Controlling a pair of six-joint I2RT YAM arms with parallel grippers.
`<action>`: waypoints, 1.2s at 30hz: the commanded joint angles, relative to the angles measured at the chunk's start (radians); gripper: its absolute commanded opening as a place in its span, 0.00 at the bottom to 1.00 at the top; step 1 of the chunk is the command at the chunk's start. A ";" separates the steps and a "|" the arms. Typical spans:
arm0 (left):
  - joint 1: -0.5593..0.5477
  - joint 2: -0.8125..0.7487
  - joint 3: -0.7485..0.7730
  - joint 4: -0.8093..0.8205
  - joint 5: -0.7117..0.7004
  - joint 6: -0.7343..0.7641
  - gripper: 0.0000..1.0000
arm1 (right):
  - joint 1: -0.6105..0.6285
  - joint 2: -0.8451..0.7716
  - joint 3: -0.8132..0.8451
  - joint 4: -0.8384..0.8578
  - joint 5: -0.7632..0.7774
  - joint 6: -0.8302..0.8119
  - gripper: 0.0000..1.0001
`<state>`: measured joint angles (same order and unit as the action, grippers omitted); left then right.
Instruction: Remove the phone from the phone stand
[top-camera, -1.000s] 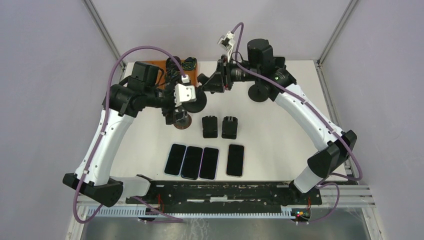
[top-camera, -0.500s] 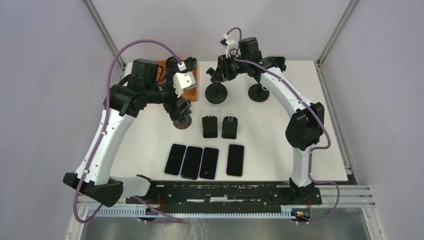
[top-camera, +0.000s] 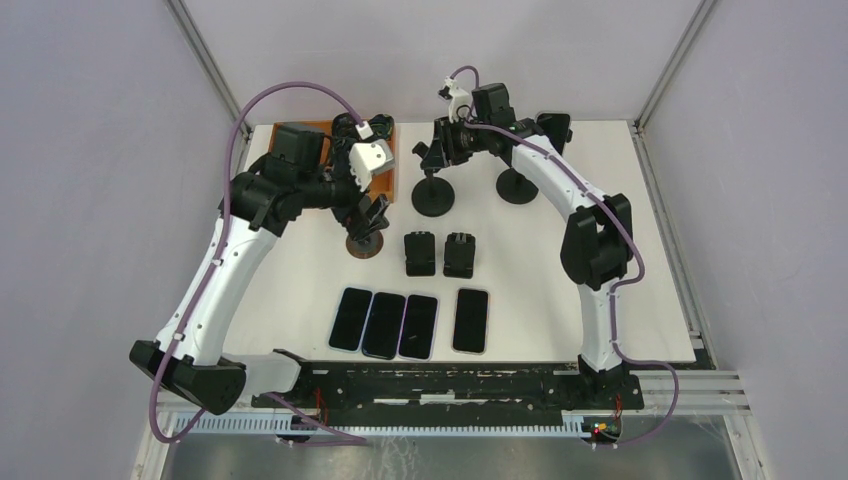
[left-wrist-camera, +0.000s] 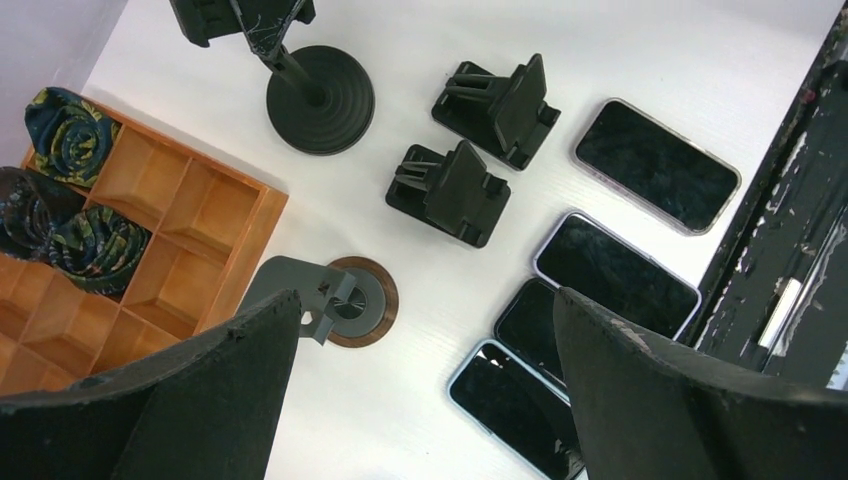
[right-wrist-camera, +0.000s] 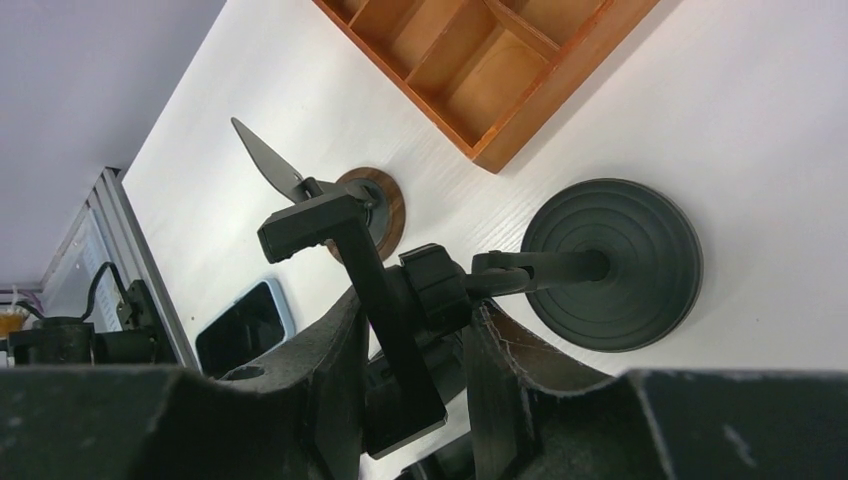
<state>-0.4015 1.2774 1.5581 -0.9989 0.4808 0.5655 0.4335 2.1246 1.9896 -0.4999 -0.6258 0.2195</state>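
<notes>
Several black phones (top-camera: 418, 326) lie flat in a row at the table's front; they also show in the left wrist view (left-wrist-camera: 618, 275). The back right stand holds a phone. My right gripper (top-camera: 432, 155) is closed around the clamp head (right-wrist-camera: 400, 300) of a black round-base stand (top-camera: 434, 197), whose base (right-wrist-camera: 612, 265) rests on the table. My left gripper (top-camera: 372, 212) is open and empty (left-wrist-camera: 425, 300), hovering above a grey stand with a wood-ringed base (left-wrist-camera: 350, 300), also seen from the top (top-camera: 365, 243).
A second black round-base stand (top-camera: 517, 185) stands at the back right. Two black folding stands (top-camera: 420, 252) (top-camera: 460, 255) sit mid-table. An orange wooden divider tray (top-camera: 385, 170) with rolled dark fabric (left-wrist-camera: 60, 120) is at the back left.
The left wrist has barely moved. The right arm has folded in, its gripper moving well down and sideways at the stand's head.
</notes>
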 joint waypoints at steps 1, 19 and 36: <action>-0.002 -0.020 0.027 0.058 -0.026 -0.117 1.00 | -0.019 0.013 0.033 0.161 -0.057 0.044 0.00; -0.002 -0.092 -0.037 0.099 -0.078 -0.187 1.00 | -0.059 0.015 0.127 0.162 -0.060 0.070 0.98; 0.000 -0.105 0.129 0.170 -0.375 -0.233 1.00 | -0.096 -0.530 -0.175 0.161 0.166 -0.067 0.98</action>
<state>-0.4015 1.2015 1.6497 -0.8848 0.1974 0.3748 0.3599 1.7477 1.9167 -0.3832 -0.5472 0.2073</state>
